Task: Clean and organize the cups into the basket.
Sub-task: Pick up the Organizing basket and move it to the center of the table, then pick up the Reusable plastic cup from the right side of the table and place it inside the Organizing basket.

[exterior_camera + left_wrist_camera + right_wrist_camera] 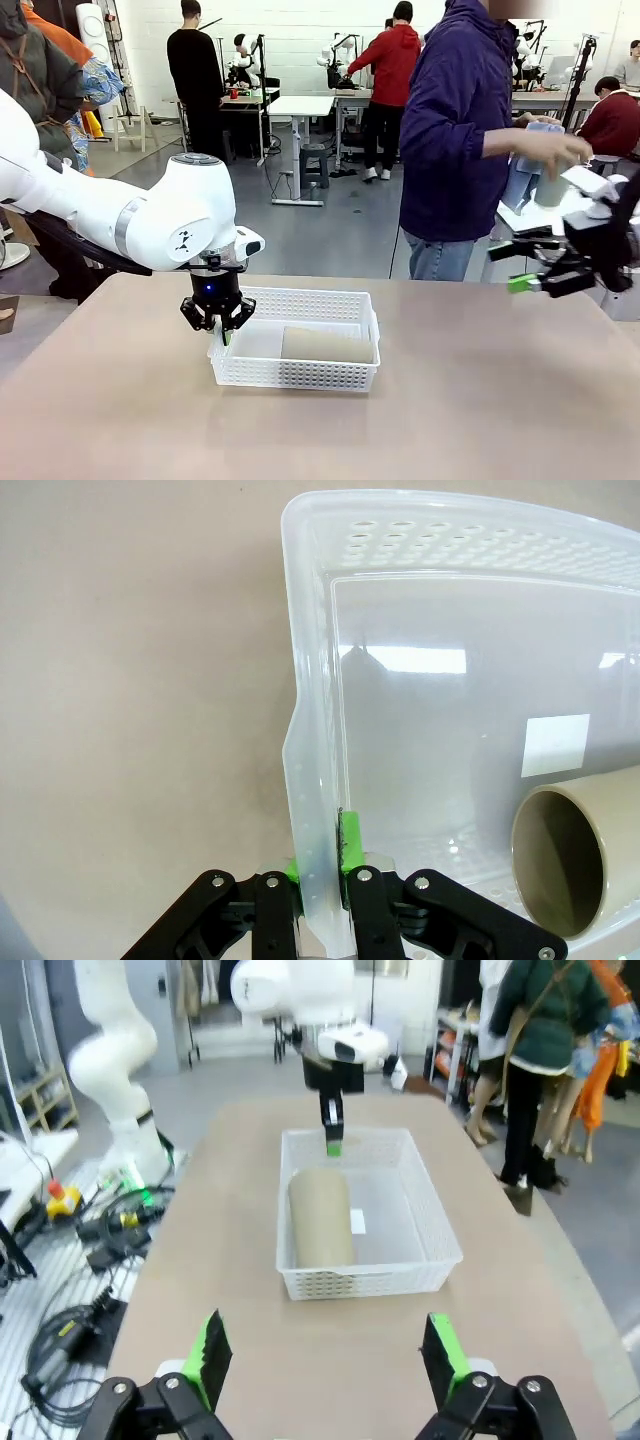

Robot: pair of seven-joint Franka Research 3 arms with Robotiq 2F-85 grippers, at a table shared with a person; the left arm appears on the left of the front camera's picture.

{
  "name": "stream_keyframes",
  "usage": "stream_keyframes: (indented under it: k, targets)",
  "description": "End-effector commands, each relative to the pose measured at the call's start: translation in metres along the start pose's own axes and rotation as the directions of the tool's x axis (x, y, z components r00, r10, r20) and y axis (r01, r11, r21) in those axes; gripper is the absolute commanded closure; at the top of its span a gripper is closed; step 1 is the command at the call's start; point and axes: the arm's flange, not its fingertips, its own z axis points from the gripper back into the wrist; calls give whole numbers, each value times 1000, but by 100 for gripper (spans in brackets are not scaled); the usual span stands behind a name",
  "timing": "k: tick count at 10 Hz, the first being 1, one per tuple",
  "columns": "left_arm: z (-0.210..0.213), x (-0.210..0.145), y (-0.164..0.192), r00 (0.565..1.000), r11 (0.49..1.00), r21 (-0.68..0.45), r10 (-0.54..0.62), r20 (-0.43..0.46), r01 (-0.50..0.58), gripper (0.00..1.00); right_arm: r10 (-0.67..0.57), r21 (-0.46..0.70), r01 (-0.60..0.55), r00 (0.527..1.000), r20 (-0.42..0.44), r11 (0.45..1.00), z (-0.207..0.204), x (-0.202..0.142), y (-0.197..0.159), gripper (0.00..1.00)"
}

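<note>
A white lattice basket (300, 296) sits on the table's middle. One tan cup (327, 345) lies on its side inside it, its open mouth showing in the left wrist view (575, 865). My left gripper (216, 318) is shut on the basket's left wall (310, 730), with one green pad (350, 842) on the inside of the wall. My right gripper (528, 268) hovers open and empty over the table's right end. From there it looks back at the basket (370, 1280), the cup (320, 1217) and the left gripper (333, 1135). At the far right, a person's hands hold a pale cup (550, 188) and a bluish cloth (528, 150).
The person in a dark blue jacket (455, 120) stands at the table's far right edge, near my right gripper. Cables and gear (90, 1250) lie on the metal robot stand beside the table. Bare tabletop surrounds the basket on all sides.
</note>
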Motion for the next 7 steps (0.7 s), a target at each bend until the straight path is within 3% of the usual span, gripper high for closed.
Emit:
stream_keyframes:
  k: [1,5,7]
  targets:
    - [1,0,-1,1000,1000,2,-9,3,9,100,-39,-90,47,995,90,995,27,-26,13,0]
    - [1,0,-1,1000,1000,2,-9,3,9,100,-83,-252,108,991,105,962,100,-54,47,0]
    - [1,0,-1,1000,1000,2,-9,3,9,100,-67,-297,113,985,161,948,140,-54,58,0]
